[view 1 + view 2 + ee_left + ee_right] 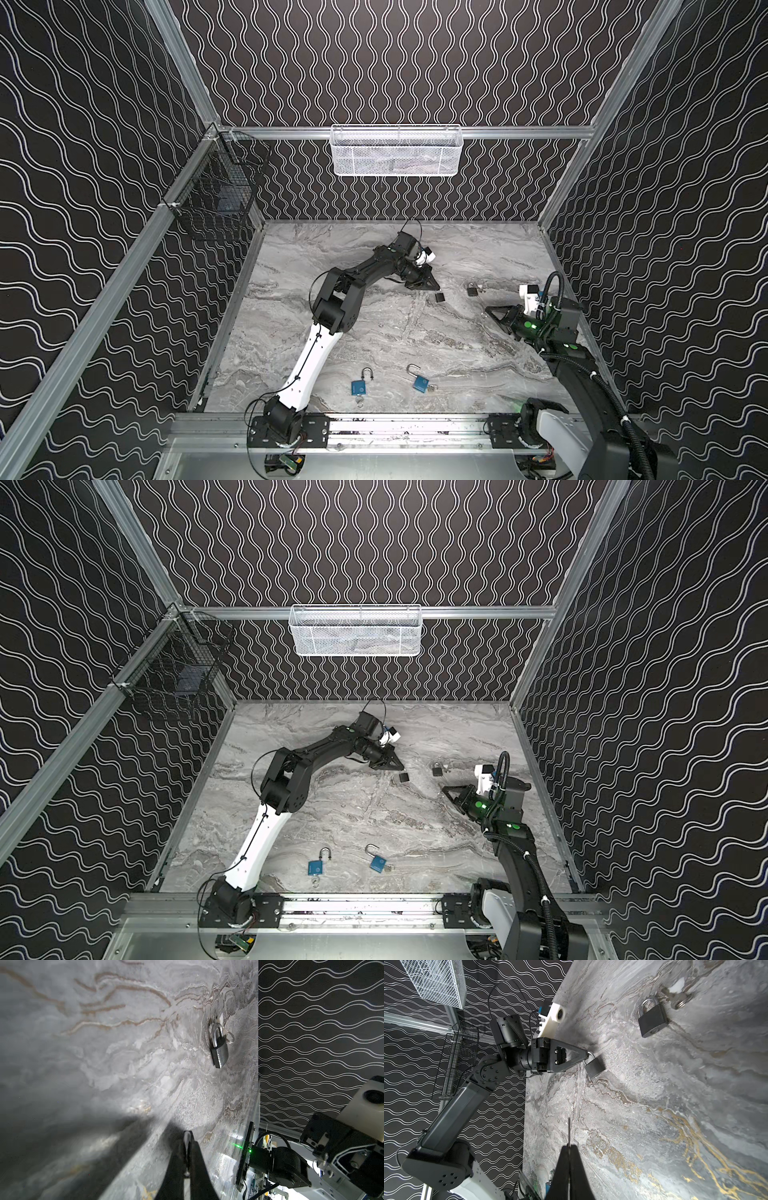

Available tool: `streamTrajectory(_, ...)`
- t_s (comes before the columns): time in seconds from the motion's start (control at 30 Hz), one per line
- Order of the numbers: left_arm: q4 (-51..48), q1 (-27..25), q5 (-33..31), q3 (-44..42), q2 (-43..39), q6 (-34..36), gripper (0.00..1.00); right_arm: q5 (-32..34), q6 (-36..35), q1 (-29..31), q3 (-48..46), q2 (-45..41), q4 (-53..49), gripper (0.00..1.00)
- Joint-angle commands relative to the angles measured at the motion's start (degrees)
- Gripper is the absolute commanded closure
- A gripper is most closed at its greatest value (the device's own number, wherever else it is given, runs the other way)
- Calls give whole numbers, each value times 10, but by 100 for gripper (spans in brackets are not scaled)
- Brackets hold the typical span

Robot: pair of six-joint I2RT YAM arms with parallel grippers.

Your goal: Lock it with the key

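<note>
My left gripper [434, 287] is shut on the silver shackle [187, 1140] of a small black padlock [593, 1067], which hangs from its tips just over the marble table [374, 332] in the far middle. The same padlock shows in both top views [404, 777]. My right gripper [568, 1147] is shut on a key; its thin blade [568, 1131] sticks out past the fingertips and points toward the held padlock, with a gap between them. In a top view the right gripper [489, 310] sits to the right of the padlock.
A second black padlock [472, 290] lies on the table between the grippers, a ringed key [679, 1000] beside it. Two blue padlocks [358, 387] [419, 383] lie near the front rail. A white basket [397, 149] and a black one [220, 195] hang on the walls.
</note>
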Motion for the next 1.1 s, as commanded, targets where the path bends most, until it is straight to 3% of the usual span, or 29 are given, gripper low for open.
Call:
streamTrajectory(0.0, -4, -2, 1, 25, 13, -1, 100, -16, -6, -1, -1, -2, 16, 100)
streamTrajectory(0.13, -16, -3, -2, 55, 37, -6, 99, -24, -7, -1, -6, 1, 22, 100)
streamTrajectory(0.27, -32, -3, -26, 84, 58, -11, 86, -30, -10, -1, -11, 1, 22, 100)
streamTrajectory(0.37, -18, -4, -27, 89, 63, -17, 83, -29, -18, -1, -13, -4, 12, 100)
streamTrajectory(0.5, 5, -3, -50, 88, 64, -34, 66, -7, -25, -1, -17, -12, -3, 100)
streamTrajectory(0.7, 31, 0, -70, 118, 70, -68, 60, 13, -43, -1, -15, 21, -4, 100)
streamTrajectory(0.9, 62, 13, -87, 106, 14, -88, 56, 36, -64, 0, 6, 74, 5, 100)
streamTrajectory(1.07, 73, 24, -127, 48, -95, -77, 55, 45, -65, 3, 27, 139, 33, 100)
